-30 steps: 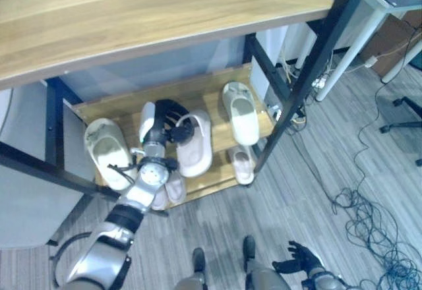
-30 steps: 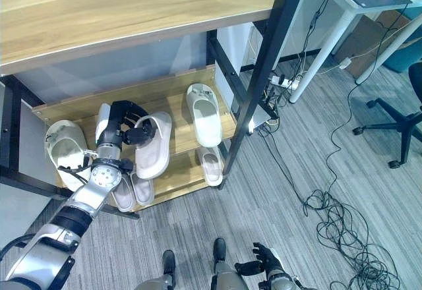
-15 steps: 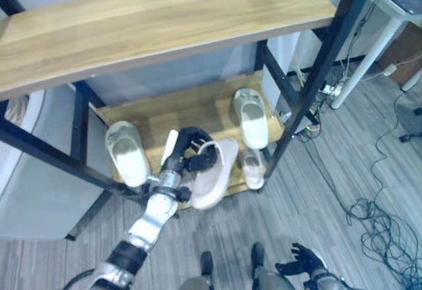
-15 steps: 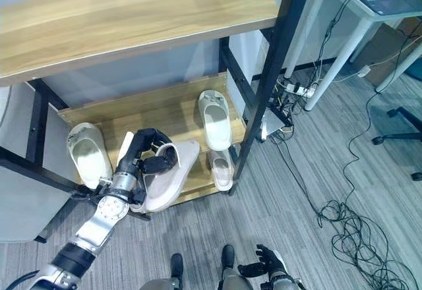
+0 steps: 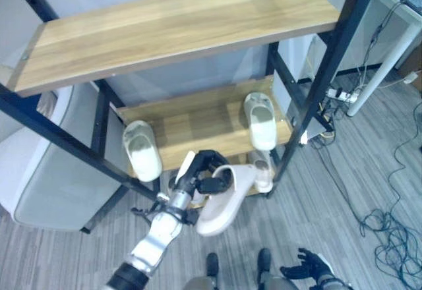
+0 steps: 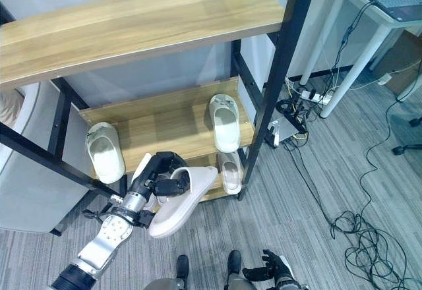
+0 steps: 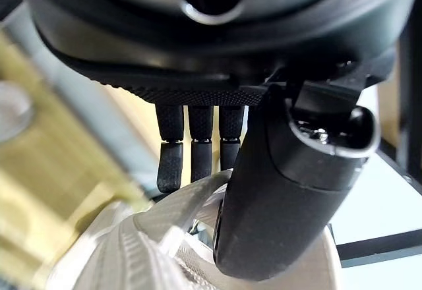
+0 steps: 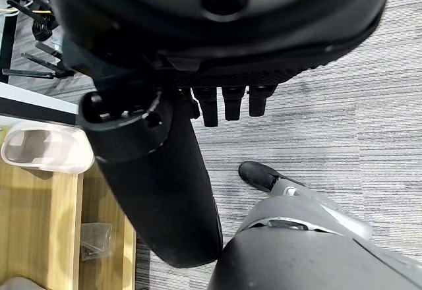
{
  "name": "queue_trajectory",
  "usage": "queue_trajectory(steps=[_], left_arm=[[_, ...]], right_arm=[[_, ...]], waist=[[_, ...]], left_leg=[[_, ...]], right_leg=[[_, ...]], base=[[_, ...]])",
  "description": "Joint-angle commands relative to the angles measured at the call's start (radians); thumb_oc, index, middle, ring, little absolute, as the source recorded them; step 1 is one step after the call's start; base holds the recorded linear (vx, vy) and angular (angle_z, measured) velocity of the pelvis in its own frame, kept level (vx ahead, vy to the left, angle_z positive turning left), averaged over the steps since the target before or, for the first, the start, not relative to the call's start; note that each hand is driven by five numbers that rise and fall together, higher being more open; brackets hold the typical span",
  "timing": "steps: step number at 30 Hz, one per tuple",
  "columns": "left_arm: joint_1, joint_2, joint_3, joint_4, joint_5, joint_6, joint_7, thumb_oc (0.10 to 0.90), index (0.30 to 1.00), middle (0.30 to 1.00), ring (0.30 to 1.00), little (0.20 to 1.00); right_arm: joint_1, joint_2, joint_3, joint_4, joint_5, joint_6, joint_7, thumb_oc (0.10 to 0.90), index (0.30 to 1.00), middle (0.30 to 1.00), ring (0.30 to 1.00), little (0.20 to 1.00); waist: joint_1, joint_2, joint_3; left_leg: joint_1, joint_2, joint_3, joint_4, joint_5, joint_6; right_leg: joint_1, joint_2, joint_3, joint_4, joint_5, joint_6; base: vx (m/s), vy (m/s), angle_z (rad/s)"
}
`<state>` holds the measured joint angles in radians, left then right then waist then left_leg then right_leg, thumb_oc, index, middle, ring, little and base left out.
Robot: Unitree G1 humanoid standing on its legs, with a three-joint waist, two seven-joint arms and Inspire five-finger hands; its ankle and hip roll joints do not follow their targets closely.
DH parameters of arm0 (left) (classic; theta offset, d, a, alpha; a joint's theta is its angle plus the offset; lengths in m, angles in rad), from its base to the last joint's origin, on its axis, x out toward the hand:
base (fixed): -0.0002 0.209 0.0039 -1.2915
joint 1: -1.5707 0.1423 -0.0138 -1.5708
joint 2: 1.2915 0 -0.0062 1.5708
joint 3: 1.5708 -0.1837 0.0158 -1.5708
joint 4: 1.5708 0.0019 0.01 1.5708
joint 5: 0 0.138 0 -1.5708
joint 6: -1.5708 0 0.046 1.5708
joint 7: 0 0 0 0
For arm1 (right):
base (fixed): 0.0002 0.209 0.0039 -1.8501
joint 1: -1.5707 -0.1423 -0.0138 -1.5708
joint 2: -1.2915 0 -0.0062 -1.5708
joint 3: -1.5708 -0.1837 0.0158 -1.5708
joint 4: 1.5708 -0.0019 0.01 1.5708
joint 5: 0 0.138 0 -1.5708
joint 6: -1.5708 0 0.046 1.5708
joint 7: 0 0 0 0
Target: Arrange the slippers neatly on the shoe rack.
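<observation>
Since the earlier frame, the left hand has pulled one slipper off the middle shelf of the shoe rack; before, the slipper lay on that shelf, and now it hangs in front of the rack's lower edge, over the floor. The camera has also shifted between the frames, so the rack sits differently in the view.

The fingers of this hand are curled through the strap and the thumb presses from the other side — a closed pinch on the slipper, as the left wrist view also shows. My guess is that it is held by the strap because that is the one part the fingers can hook around, and that it was taken out to be set down again straight.

Two other slippers stay on the middle shelf: one at its left end, one near the rack's right post. A smaller slipper lies on the bottom level below that one.

The right hand hangs low by the floor, away from the rack, fingers loosely spread and holding nothing.

The shelves are of pale wood in a black frame — the top one bare. Grey striped flooring runs right of the rack, with loose cables and a white desk.
</observation>
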<state>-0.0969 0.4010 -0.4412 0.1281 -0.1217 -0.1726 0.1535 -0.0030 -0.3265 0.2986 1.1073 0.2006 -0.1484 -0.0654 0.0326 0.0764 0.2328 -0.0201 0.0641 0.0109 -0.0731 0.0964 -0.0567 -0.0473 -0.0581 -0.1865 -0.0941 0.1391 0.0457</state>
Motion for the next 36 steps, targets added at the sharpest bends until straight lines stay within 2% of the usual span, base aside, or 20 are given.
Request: queue_trajectory(steps=[1,4,5,6,7,8,10,11,12,13,15,16,20,21,22,24,25,30,33,36], left_arm=[[-0.138,-0.045,-0.014,-0.019,-0.064,-0.091,-0.003,0.400,0.300,0.300,0.300,0.300],[-0.213,-0.057,-0.046,0.021,-0.059,-0.090,0.022,0.400,0.300,0.300,0.300,0.300],[-0.258,-0.054,-0.061,0.033,-0.046,-0.088,0.038,0.400,0.300,0.300,0.300,0.300],[-0.261,-0.055,-0.060,0.035,-0.046,-0.088,0.039,0.400,0.300,0.300,0.300,0.300],[-0.306,-0.053,-0.075,0.048,-0.025,-0.086,0.059,0.400,0.300,0.300,0.300,0.300],[-0.309,-0.054,-0.075,0.049,-0.025,-0.086,0.060,0.400,0.300,0.300,0.300,0.300],[-0.359,-0.052,-0.082,0.063,-0.003,-0.089,0.086,0.400,0.300,0.300,0.300,0.300],[-0.404,-0.043,-0.085,0.058,0.014,-0.086,0.113,0.400,0.300,0.300,0.300,0.300],[-0.406,-0.043,-0.085,0.059,0.014,-0.086,0.114,0.400,0.300,0.300,0.300,0.300],[-0.469,-0.035,-0.089,0.056,0.043,-0.088,0.148,0.400,0.300,0.300,0.300,0.300],[-0.506,-0.022,-0.085,0.049,0.055,-0.091,0.173,0.400,0.300,0.300,0.300,0.300],[-0.539,-0.015,-0.075,0.047,0.067,-0.092,0.189,0.400,0.300,0.300,0.300,0.300],[-0.689,0.034,-0.041,0.039,0.116,-0.086,0.285,0.400,0.300,0.300,0.300,0.300],[-0.721,0.054,-0.028,0.037,0.133,-0.077,0.312,0.400,0.300,0.300,0.300,0.300],[-0.787,0.112,-0.006,0.037,0.155,-0.073,0.360,0.400,0.300,0.300,0.300,0.300],[-0.827,0.139,0.002,0.043,0.162,-0.065,0.388,0.400,0.300,0.300,0.300,0.300],[-0.873,0.182,0.023,0.051,0.167,-0.055,0.425,0.400,0.300,0.300,0.300,0.300],[-0.996,0.273,0.023,0.110,0.189,-0.024,0.527,0.400,0.300,0.300,0.300,0.300],[-1.054,0.361,0.012,0.169,0.224,0.004,0.605,0.400,0.300,0.300,0.300,0.300],[-1.062,0.410,0.000,0.193,0.246,0.020,0.637,0.400,0.300,0.300,0.300,0.300]], right_arm=[[-0.021,-0.051,-0.005,-0.022,0.038,-0.031,-0.018,0.800,0.900,0.900,0.900,0.900],[-0.075,-0.067,0.004,-0.049,0.056,-0.036,-0.032,0.800,0.900,0.900,0.900,0.900],[-0.106,-0.080,0.010,-0.077,0.065,-0.042,-0.041,0.800,0.900,0.900,0.900,0.900],[-0.108,-0.080,0.009,-0.077,0.066,-0.041,-0.041,0.800,0.900,0.900,0.900,0.900],[-0.126,-0.094,0.015,-0.106,0.072,-0.049,-0.052,0.800,0.900,0.900,0.900,0.900],[-0.127,-0.094,0.015,-0.106,0.072,-0.048,-0.052,0.800,0.900,0.900,0.900,0.900],[-0.165,-0.114,0.014,-0.120,0.079,-0.060,-0.071,0.800,0.900,0.900,0.900,0.900],[-0.194,-0.131,0.006,-0.150,0.089,-0.070,-0.089,0.800,0.900,0.900,0.900,0.900],[-0.195,-0.132,0.005,-0.150,0.090,-0.070,-0.089,0.800,0.900,0.900,0.900,0.900],[-0.236,-0.153,-0.004,-0.160,0.102,-0.081,-0.114,0.800,0.900,0.900,0.900,0.900],[-0.254,-0.167,-0.013,-0.173,0.112,-0.091,-0.124,0.800,0.900,0.900,0.900,0.900],[-0.279,-0.179,-0.016,-0.185,0.116,-0.097,-0.130,0.800,0.900,0.900,0.900,0.900],[-0.374,-0.223,-0.026,-0.265,0.137,-0.131,-0.174,0.800,0.900,0.900,0.900,0.900],[-0.391,-0.236,-0.029,-0.306,0.135,-0.137,-0.186,0.800,0.900,0.900,0.900,0.900],[-0.428,-0.265,-0.052,-0.351,0.147,-0.160,-0.211,0.800,0.900,0.900,0.900,0.900],[-0.446,-0.272,-0.058,-0.356,0.154,-0.166,-0.221,0.800,0.900,0.900,0.900,0.900],[-0.462,-0.288,-0.070,-0.378,0.151,-0.173,-0.234,0.800,0.900,0.900,0.900,0.900],[-0.489,-0.322,-0.092,-0.419,0.159,-0.191,-0.255,0.800,0.900,0.900,0.900,0.900],[-0.481,-0.337,-0.090,-0.487,0.153,-0.206,-0.243,0.800,0.900,0.900,0.900,0.900],[-0.468,-0.349,-0.077,-0.527,0.136,-0.205,-0.240,0.800,0.900,0.900,0.900,0.900]], waist=[[0.001,-0.023,0.043],[-0.008,-0.016,0.108],[-0.012,-0.017,0.136],[-0.012,-0.017,0.133],[-0.016,-0.017,0.145],[-0.015,-0.018,0.142],[-0.017,-0.015,0.152],[-0.024,-0.016,0.178],[-0.024,-0.016,0.173],[-0.035,-0.013,0.191],[-0.041,-0.010,0.198],[-0.043,-0.007,0.198],[-0.062,-0.007,0.213],[-0.069,-0.010,0.218],[-0.074,-0.009,0.224],[-0.077,-0.009,0.227],[-0.081,-0.003,0.241],[-0.098,-0.001,0.266],[-0.107,0.002,0.287],[-0.107,-0.007,0.287]], left_leg=[[-0.111,0.004,-0.044,0.076,-0.007,-0.036],[-0.211,0.008,-0.058,0.158,-0.016,-0.032],[-0.285,0.003,-0.061,0.229,-0.029,-0.030],[-0.295,0.002,-0.061,0.237,-0.032,-0.030],[-0.363,0.002,-0.062,0.301,-0.046,-0.022],[-0.372,0.001,-0.062,0.307,-0.049,-0.021],[-0.458,0.012,-0.057,0.380,-0.065,-0.012],[-0.539,0.016,-0.058,0.460,-0.077,-0.003],[-0.551,0.016,-0.058,0.469,-0.080,-0.003],[-0.649,0.012,-0.057,0.569,-0.116,0.005],[-0.690,0.012,-0.061,0.616,-0.145,0.003],[-0.759,0.015,-0.054,0.660,-0.138,0.010],[-0.982,0.015,-0.051,0.888,-0.226,0.018],[-1.035,0.014,-0.056,0.977,-0.290,0.013],[-1.127,0.018,-0.060,1.077,-0.334,0.020],[-1.180,0.020,-0.063,1.144,-0.364,0.025],[-1.248,0.015,-0.064,1.248,-0.407,0.033],[-1.397,0.012,-0.067,1.484,-0.493,0.040],[-1.526,0.009,-0.068,1.718,-0.575,0.045],[-1.550,0.017,-0.059,1.812,-0.625,0.043]], right_leg=[[0.032,0.014,-0.026,0.086,-0.210,0.031],[-0.098,0.000,-0.039,0.226,-0.242,0.021],[-0.178,-0.015,-0.042,0.307,-0.253,0.017],[-0.188,-0.017,-0.042,0.315,-0.257,0.017],[-0.268,-0.023,-0.039,0.393,-0.273,0.013],[-0.278,-0.024,-0.038,0.400,-0.276,0.013],[-0.372,-0.036,-0.030,0.485,-0.298,0.016],[-0.449,-0.049,-0.019,0.562,-0.313,0.010],[-0.461,-0.050,-0.018,0.571,-0.316,0.010],[-0.565,-0.070,-0.009,0.688,-0.350,0.009],[-0.611,-0.079,0.001,0.740,-0.381,0.015],[-0.685,-0.089,0.005,0.790,-0.377,0.004],[-0.912,-0.115,0.055,1.006,-0.456,-0.012],[-0.960,-0.119,0.078,1.089,-0.513,-0.006],[-1.044,-0.124,0.100,1.186,-0.548,-0.010],[-1.099,-0.127,0.111,1.256,-0.577,-0.014],[-1.175,-0.131,0.127,1.372,-0.609,-0.013],[-1.333,-0.149,0.158,1.610,-0.685,-0.002],[-1.460,-0.161,0.190,1.848,-0.753,0.011],[-1.500,-0.162,0.229,1.957,-0.790,0.020]], base=[[-0.22,-0.028,0.26],[-0.30,-0.015,0.17],[-0.24,-0.015,0.10],[-0.24,0.006,0.05],[-0.10,0.016,0.01],[-0.21,0.064,-0.06],[-0.16,0.070,-0.14],[-0.11,0.040,-0.15],[-0.21,0.096,-0.13],[-0.10,0.061,-0.06],[-0.09,0.081,-0.07],[-0.13,0.092,-0.06],[-0.09,0.077,-0.01],[0.03,0.095,-0.16],[0.07,0.071,-0.17],[0.03,0.071,-0.16],[0.08,0.072,-0.12],[0.10,0.033,0.02],[0.20,0.016,0.09],[0.17,-0.013,0.02]])
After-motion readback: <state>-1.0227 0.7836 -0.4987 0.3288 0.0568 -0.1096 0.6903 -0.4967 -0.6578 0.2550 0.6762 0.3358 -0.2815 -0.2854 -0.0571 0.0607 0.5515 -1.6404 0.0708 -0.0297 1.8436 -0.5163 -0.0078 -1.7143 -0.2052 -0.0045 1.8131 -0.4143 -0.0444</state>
